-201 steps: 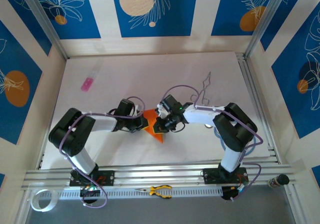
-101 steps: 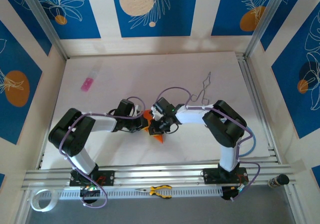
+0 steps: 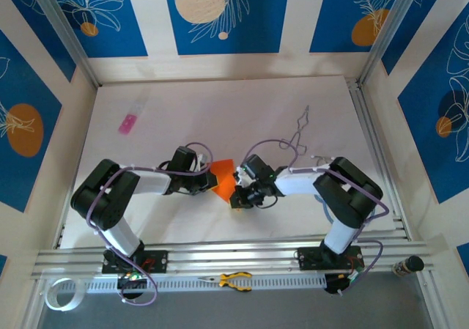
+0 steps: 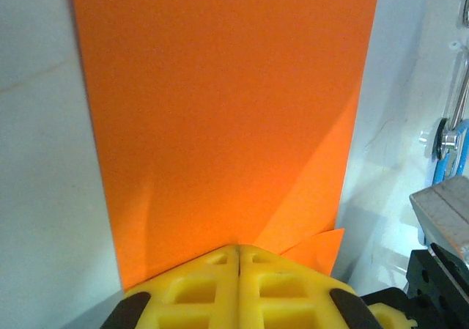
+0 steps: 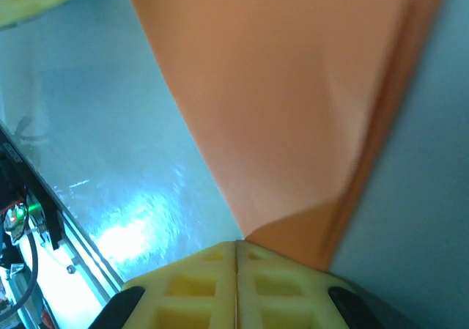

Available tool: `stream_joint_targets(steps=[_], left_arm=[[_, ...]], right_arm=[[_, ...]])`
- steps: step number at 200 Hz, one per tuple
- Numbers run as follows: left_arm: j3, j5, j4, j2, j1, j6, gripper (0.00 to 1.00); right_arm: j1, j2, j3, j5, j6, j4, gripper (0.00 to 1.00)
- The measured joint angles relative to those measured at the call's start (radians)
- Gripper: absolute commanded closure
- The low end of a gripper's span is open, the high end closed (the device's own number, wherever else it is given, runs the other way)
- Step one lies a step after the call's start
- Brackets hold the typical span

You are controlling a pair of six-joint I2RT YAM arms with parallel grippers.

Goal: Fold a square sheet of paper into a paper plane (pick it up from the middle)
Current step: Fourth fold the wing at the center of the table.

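The left jaws are pressed together, their yellow fingers (image 4: pixel 194 292) meeting along a centre seam and pinching the near edge of the orange sheet of paper (image 4: pixel 227 109). From the left wrist the sheet runs straight away from them as a broad, widening panel, and a small folded corner pokes out just beside the fingers on the right. The right jaws are likewise closed, with pale yellow fingers (image 5: pixel 187 296) pressed down on a narrow tip of the same sheet (image 5: pixel 293 102), which widens away from them and shows a darker folded layer along its right side. From above, the sheet (image 3: pixel 225 176) sits between the two wrists near the middle of the white table (image 3: pixel 220 109), towards its near edge, with the left arm (image 3: pixel 146 181) and right arm (image 3: pixel 315 179) reaching inward to it from either side. Well apart lie a small pink object (image 3: pixel 128 124) at the far left, a pair of scissors (image 3: pixel 297 131) at the right, and yellow-handled pliers (image 3: pixel 234 279) on the front rail.
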State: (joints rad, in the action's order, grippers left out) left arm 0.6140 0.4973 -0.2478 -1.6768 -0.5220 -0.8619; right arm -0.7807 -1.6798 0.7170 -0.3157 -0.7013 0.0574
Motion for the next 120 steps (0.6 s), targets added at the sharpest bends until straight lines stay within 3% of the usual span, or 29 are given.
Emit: stream_joint_targets(steps=[62,120], left_arm=[[-0.026,-0.009,-0.041,0.010,0.000,-0.026,1.00],[-0.158,-0.108,-0.155,0.106,-0.026,-0.185,1.00]], right_arm=[[0.036,0.119,-0.097,-0.002,0.001,0.052,0.90],[0.075,0.243,-0.057,0.097,-0.015,0.103,0.75]])
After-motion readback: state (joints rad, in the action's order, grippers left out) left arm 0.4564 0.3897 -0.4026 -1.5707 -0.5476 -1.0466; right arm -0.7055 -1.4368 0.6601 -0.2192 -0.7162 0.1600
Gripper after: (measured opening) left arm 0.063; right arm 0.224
